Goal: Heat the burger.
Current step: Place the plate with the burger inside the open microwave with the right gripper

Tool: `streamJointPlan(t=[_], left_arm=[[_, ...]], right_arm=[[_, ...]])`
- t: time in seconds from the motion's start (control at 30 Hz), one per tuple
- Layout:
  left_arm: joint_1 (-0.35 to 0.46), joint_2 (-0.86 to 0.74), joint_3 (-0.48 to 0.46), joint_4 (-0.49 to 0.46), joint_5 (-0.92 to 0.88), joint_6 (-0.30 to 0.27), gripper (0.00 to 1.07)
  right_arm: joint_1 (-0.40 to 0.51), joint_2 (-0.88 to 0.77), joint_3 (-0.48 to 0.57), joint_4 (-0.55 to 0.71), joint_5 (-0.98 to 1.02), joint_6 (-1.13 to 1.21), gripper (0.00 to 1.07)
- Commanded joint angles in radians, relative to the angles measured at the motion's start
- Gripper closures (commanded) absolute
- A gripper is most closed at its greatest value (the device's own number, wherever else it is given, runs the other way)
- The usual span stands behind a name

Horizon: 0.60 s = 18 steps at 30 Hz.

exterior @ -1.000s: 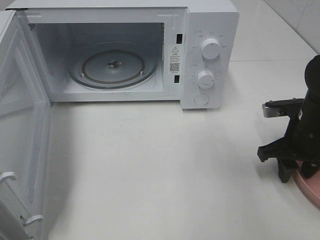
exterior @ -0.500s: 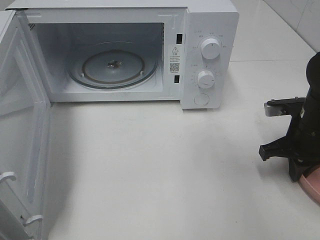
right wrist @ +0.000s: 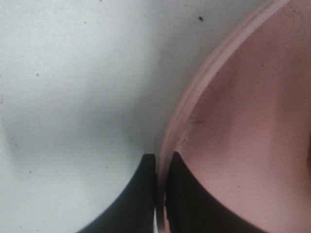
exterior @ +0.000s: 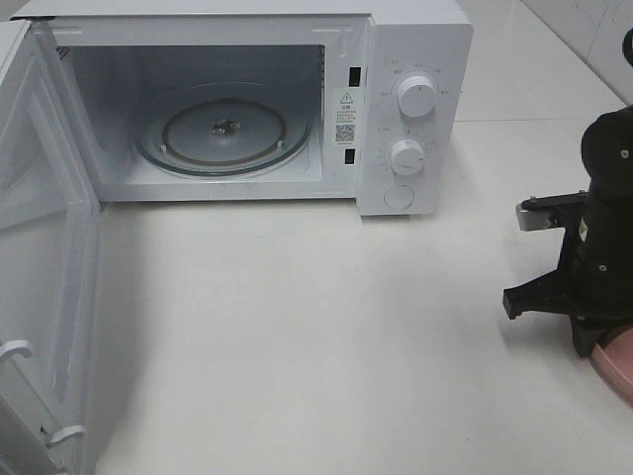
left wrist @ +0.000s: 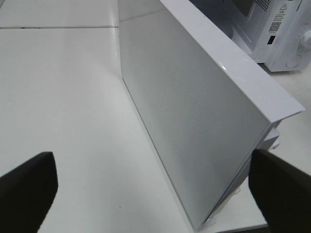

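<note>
Closed since before — right gripper pinches plate rim.

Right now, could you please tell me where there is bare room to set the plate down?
Free: the table stretch in front of the microwave, between its open door and the right claw; also the bare glass turntable inside. Crowded: the right edge, where that claw pinches the pink plate.

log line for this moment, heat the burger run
right gripper: shut on pink plate rim | microwave door: open | left gripper: open, facing it | glass turntable: bare | burger: not clearly seen
</note>
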<state>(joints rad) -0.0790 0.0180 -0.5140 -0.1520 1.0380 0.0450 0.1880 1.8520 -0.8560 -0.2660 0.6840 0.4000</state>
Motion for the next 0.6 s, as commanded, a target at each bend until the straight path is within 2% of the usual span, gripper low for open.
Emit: streamJointPlan(t=[0.03,0.4,0.6], left_arm=[[-0.005,0.001,0.002,-0.003,-0.006,-0.003,0.06],[-0.005,0.001,0.002,-0.003,-0.006,-0.003,0.06],[-0.005,0.001,0.002,-0.003,-0.006,-0.003,0.06]], right_arm=[[0.023,0.013,0.006,-0.071,-0.006,0.065,1.07],[0.105,0.011,0.006,-0.186,0.053,0.209,1.07],[0.145,0.010,0.006,-0.298,0.115,0.297,1.07]])
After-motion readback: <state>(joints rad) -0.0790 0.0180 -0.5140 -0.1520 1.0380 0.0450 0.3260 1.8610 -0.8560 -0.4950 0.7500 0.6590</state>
